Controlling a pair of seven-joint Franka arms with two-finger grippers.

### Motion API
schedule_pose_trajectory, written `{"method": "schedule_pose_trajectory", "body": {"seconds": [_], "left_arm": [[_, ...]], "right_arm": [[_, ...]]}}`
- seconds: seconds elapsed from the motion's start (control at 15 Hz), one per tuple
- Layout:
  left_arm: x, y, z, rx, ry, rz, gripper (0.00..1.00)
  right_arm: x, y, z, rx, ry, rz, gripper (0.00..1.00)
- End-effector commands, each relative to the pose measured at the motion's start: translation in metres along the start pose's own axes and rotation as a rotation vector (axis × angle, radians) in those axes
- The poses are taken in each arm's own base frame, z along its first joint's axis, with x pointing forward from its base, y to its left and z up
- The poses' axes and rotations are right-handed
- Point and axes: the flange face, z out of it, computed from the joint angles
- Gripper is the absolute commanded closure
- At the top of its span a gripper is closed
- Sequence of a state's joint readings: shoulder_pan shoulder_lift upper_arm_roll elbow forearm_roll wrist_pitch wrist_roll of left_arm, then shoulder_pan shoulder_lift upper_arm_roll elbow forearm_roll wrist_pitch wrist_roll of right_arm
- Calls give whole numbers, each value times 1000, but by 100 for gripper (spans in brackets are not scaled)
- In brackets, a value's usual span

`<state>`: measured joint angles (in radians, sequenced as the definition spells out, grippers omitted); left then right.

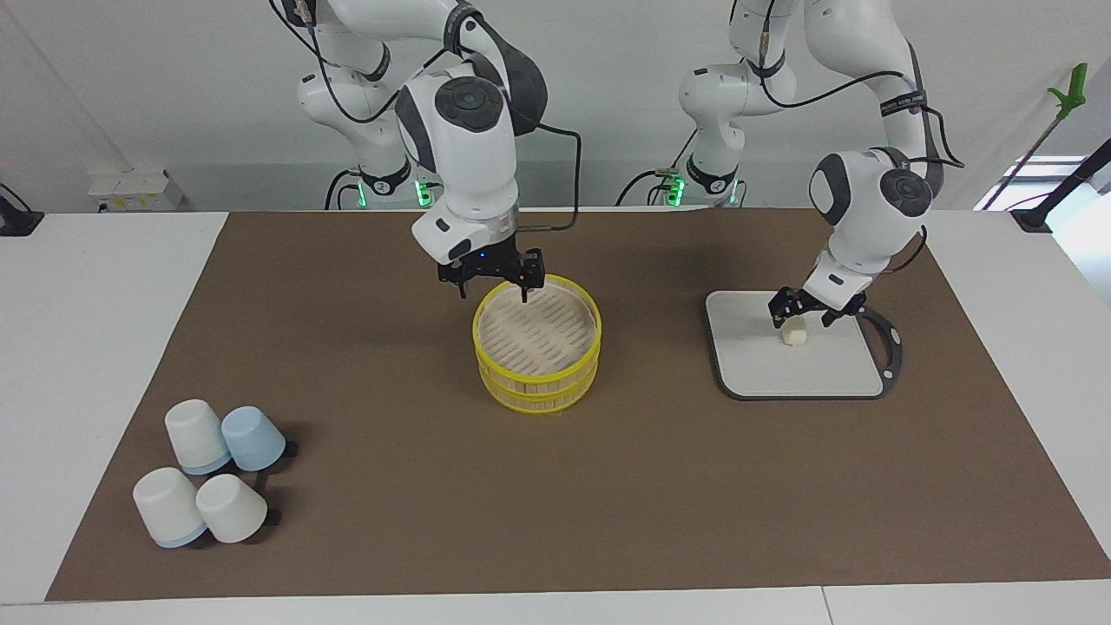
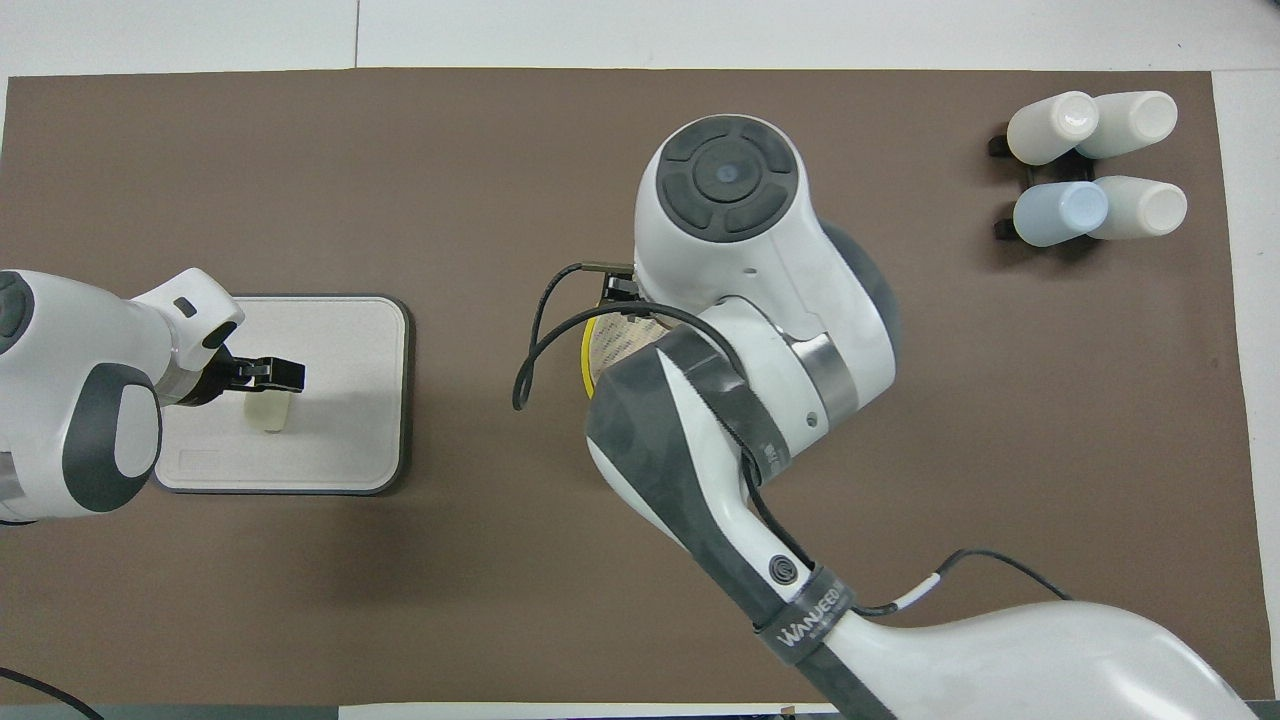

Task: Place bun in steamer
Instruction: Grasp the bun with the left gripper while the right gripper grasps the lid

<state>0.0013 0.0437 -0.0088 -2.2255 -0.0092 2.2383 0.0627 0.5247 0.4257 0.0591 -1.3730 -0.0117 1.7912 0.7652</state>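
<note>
Brown matting [image 1: 608,486] covers the desk [image 1: 95,347], and on it the steamer [image 1: 537,344] sits midway between the two arms, its lid on and its yellow rims showing in the facing view. In the overhead view the right arm hides nearly all of it. The bun [image 1: 793,332] lies on the grey board [image 1: 798,369] toward the left arm's end of the desk. The left tool [image 1: 809,311] is at the bun with its fingers apart, not gripping it; whether it touches the bun at all cannot be told, and the bun rests on the board. In the overhead view the left tool [image 2: 262,375] covers the bun's [image 2: 268,415] edge nearer the robots' far reach. The right tool [image 1: 492,279] hangs open over the steamer's side farther from the robots, holding nothing. Four upturned cups [image 1: 208,473], three white and one pale blue, stand in a cluster at the right arm's end, farther from the robots than the steamer.
</note>
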Motion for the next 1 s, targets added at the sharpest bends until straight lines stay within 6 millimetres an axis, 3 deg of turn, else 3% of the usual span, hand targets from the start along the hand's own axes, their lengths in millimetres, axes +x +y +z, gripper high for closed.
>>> {"method": "schedule_pose_trajectory", "body": {"seconds": [0.0, 0.47, 0.8, 0.93], "left_arm": [[0, -6, 10, 11, 7, 20, 2], [2, -8, 28, 10, -1, 28, 5], [-1, -9, 40, 7, -40, 26, 5], [-3, -8, 40, 5, -60, 23, 5]], "right_arm": [[2, -38, 20, 15, 39, 51, 0], [-31, -84, 52, 34, 41, 4, 0], [-32, -85, 64, 36, 45, 11, 5], [-32, -82, 67, 26, 41, 13, 14]]}}
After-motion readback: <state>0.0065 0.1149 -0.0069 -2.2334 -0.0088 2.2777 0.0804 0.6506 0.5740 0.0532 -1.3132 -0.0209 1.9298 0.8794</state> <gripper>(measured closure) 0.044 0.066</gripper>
